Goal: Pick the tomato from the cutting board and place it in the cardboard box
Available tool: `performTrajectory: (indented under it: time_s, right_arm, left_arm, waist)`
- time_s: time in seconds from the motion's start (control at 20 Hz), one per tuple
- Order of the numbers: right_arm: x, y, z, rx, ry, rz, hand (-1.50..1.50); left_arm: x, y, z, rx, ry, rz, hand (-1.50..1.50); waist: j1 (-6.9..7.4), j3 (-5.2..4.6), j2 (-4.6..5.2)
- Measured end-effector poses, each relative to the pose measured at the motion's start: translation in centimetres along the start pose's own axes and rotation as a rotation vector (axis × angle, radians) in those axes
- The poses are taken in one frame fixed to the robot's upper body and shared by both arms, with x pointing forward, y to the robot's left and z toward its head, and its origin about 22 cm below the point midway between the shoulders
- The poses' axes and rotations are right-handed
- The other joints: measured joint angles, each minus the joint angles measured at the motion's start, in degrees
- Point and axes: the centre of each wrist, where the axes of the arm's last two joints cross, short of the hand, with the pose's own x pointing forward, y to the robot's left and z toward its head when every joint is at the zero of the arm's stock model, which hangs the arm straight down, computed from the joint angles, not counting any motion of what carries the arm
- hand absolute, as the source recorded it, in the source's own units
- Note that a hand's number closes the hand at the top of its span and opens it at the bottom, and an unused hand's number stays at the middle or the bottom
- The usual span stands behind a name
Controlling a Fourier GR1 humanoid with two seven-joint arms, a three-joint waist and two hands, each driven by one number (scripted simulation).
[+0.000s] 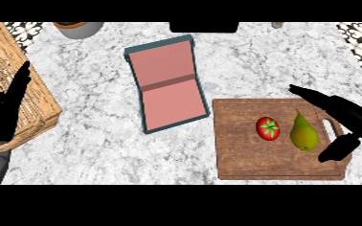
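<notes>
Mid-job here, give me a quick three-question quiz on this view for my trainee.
1. True or false: the tomato lies on the cutting board.
2. What lies right of the tomato? A pear, B lemon, C onion.
3. Which hand is open over the board's right end?

Key: 1 true. 2 A, the pear. 3 The right hand; the left hand rests at the left edge, and the cardboard box lies open.

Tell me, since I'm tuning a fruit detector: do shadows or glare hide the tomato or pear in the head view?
Head view: lighting is even, with no glare on the tomato or pear; neither is hidden, and only faint shading falls on the cutting board beside them; the right hand covers the board's right edge.
</notes>
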Motion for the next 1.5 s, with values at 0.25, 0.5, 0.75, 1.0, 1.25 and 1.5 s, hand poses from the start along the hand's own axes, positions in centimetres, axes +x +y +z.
performTrajectory:
  time_s: [0.25, 0.5, 0.75, 1.0, 1.25, 1.5]
  right_arm:
    - [1.7, -0.5, -2.9, 0.115, 0.044, 0.032, -1.50]
    - [2.7, 0.1, -4.5, 0.163, 0.082, 0.077, -1.50]
    - [3.5, 1.5, -5.6, 0.181, 0.092, 0.092, -1.50]
    - [3.9, 2.2, -6.3, 0.198, 0.088, 0.094, -1.50]
    - [4.7, 2.8, -7.0, 0.196, 0.038, 0.066, -1.50]
    - [5.8, 2.9, -6.8, 0.205, -0.014, 0.057, -1.50]
  left_arm:
    - [-0.4, 0.1, 0.2, 0.008, 0.009, 0.002, 0.00]
    - [-0.5, 0.2, 0.5, 0.013, 0.017, 0.002, 0.00]
    - [-0.4, 0.1, 0.8, 0.020, 0.016, 0.000, 0.00]
    - [-0.4, 0.0, 0.6, 0.019, 0.025, -0.002, 0.00]
    - [-0.4, 0.1, 0.4, 0.022, 0.023, -0.009, 0.00]
    - [-0.6, 0.2, 0.8, 0.025, 0.018, -0.007, 0.00]
  waist:
    - [-0.37, 0.18, -0.14]
    - [-0.78, 0.14, -0.18]
    - [-1.06, 0.11, -0.21]
    - [-1.23, 0.21, -0.28]
    - [-1.33, 0.23, -0.26]
    - [-1.46, 0.21, -0.31]
